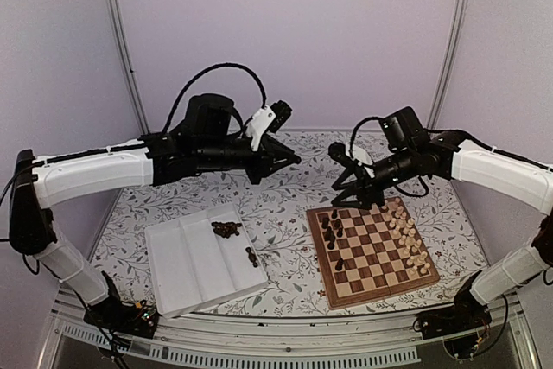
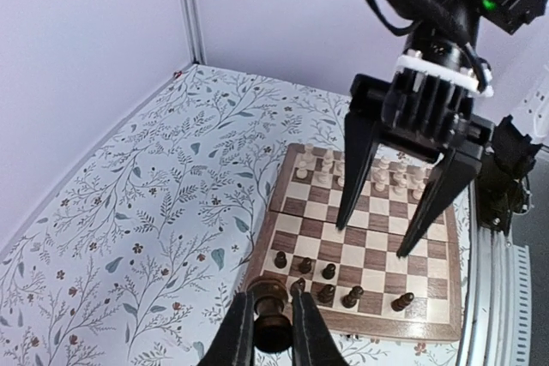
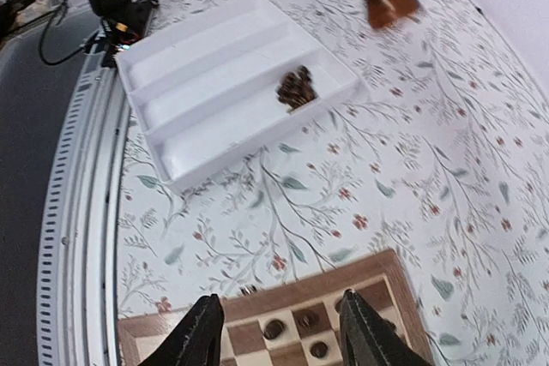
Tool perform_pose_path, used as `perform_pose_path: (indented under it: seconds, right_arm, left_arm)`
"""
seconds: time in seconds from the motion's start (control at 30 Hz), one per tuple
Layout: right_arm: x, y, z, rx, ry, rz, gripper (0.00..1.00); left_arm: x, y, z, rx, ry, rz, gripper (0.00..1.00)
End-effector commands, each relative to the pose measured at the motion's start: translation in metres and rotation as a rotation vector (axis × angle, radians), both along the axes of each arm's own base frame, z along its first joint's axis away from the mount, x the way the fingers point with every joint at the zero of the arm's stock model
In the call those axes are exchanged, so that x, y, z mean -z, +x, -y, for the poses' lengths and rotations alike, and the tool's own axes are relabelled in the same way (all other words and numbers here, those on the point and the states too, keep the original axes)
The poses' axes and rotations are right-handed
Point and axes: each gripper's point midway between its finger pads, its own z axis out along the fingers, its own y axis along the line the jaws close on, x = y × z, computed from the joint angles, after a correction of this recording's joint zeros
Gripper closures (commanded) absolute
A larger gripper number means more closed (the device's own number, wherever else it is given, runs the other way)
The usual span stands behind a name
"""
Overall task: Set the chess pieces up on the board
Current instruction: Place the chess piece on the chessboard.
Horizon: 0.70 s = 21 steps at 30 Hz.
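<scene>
Fingers (image 2: 240, 332) of the left gripper (image 2: 273, 300) were squeezed tight on one dark piece (image 2: 273, 323); the gripper hung in the air over the worktop (image 1: 276, 213), not over the board (image 1: 373, 257) yet; the board lay just to the right of it and lower down, so the left arm was the one that had to reach across. The side of the board nearest that gripper was the dark side; a few dark men (image 1: 333, 232) stood there in two short lines, with gaps among them; the pale men (image 1: 408, 235) stood along the far side, well apart from them. The held piece looked as if it ran along the fingers, but I could not tell which end pointed down.

The right gripper (image 2: 374, 237) was in the way; it hung right over the dark edge of the board with its jaws spread wide and nothing between them; my guess was that it had to lift clear before the left arm could come down onto a free square without bumping it or knocking over the men standing there. Off to the left lay the white tray (image 1: 186, 270); it held a small heap of dark pieces (image 1: 226, 229) and a couple more beside that, so there seemed to be plenty left to place.
</scene>
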Motion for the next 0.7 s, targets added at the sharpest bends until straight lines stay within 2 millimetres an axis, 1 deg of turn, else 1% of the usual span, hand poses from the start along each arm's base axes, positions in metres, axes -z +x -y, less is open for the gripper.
perform_pose_path:
  seconds: [0.0, 0.03, 0.07, 0.13, 0.17, 0.27, 0.37, 0.4, 0.43, 0.57, 0.67]
  right_arm:
    - [0.01, 0.037, 0.076, 0.227, -0.069, 0.076, 0.5]
    - [0.014, 0.042, 0.091, 0.271, -0.071, 0.079, 0.5]
    - [0.012, 0.047, 0.105, 0.316, -0.065, 0.099, 0.5]
    - [0.02, 0.055, 0.127, 0.402, -0.082, 0.127, 0.5]
    - [0.025, 0.058, 0.135, 0.44, -0.094, 0.144, 0.5]
    - [0.037, 0.065, 0.154, 0.55, -0.112, 0.19, 0.46]
    - [0.042, 0.074, 0.166, 0.616, -0.154, 0.212, 0.46]
    - [0.044, 0.078, 0.17, 0.635, -0.165, 0.215, 0.46]
    - [0.048, 0.081, 0.172, 0.645, -0.178, 0.207, 0.45]
    - [0.057, 0.084, 0.171, 0.647, -0.194, 0.183, 0.45]
    - [0.059, 0.084, 0.171, 0.642, -0.199, 0.179, 0.45]
  left_arm:
    - [0.041, 0.01, -0.009, -0.02, 0.209, -0.195, 0.96]
    - [0.047, 0.012, -0.006, -0.014, 0.24, -0.219, 0.96]
    - [0.05, 0.014, -0.003, -0.008, 0.264, -0.233, 0.97]
    - [0.061, 0.019, 0.005, 0.008, 0.311, -0.267, 0.98]
    - [0.06, 0.023, 0.011, 0.015, 0.319, -0.27, 0.98]
    - [0.079, 0.034, 0.023, 0.018, 0.382, -0.308, 0.98]
    - [0.097, 0.042, 0.035, 0.031, 0.427, -0.344, 0.98]
    - [0.108, 0.045, 0.039, 0.035, 0.448, -0.36, 0.98]
    - [0.115, 0.047, 0.042, 0.04, 0.465, -0.369, 0.98]
    - [0.141, 0.053, 0.052, 0.043, 0.528, -0.389, 0.98]
    - [0.154, 0.054, 0.057, 0.046, 0.554, -0.398, 0.97]
